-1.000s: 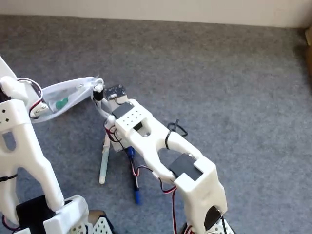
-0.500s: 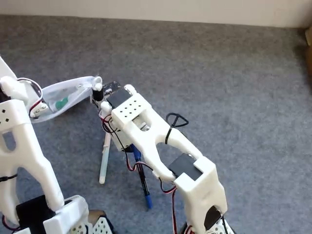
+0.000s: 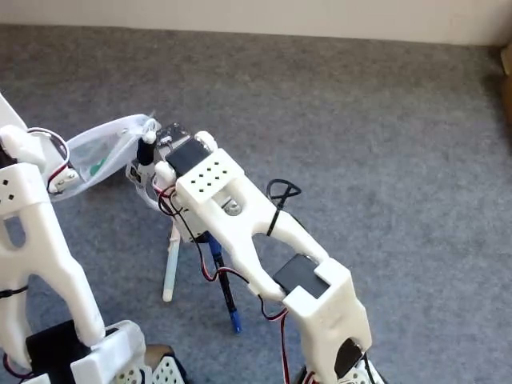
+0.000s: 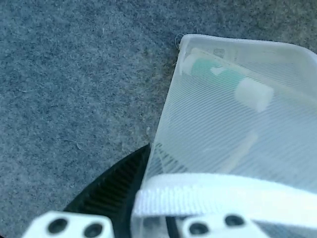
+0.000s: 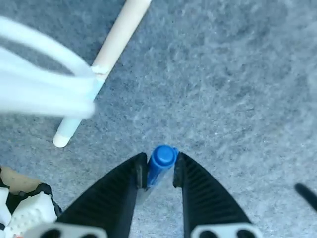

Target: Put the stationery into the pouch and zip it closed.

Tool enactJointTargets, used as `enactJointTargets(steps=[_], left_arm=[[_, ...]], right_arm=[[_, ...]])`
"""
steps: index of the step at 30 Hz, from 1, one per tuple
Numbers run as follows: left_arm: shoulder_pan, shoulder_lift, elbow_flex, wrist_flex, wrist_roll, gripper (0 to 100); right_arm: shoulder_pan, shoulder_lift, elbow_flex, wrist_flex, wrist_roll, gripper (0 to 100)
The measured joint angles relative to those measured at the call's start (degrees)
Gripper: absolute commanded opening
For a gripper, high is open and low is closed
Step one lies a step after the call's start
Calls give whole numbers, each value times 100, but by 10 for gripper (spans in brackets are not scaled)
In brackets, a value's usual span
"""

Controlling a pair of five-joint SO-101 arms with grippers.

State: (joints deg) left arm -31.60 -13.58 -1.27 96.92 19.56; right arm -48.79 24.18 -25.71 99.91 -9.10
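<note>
grey carpet: pen loading appears in hand.
right end effector clamped on blue pen, left end effector clamped on pouch; next you likely guide the pen into its mouth.

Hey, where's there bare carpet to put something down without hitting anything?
Bare carpet lies open right of the right arm, up to the far wall. Crowded: between the arms, where the pouch, white pen and blue pen cluster.
</note>
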Motion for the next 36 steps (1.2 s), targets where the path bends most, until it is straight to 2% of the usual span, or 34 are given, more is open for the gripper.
enactJointTargets(steps=[14, 36], left_arm=[[-9, 0, 0, -9, 0, 7], [-9, 0, 0, -9, 0, 7]], right_arm=[[-246, -2101, 545, 9, 0, 77], [-255, -3903, 571, 9, -26, 77]])
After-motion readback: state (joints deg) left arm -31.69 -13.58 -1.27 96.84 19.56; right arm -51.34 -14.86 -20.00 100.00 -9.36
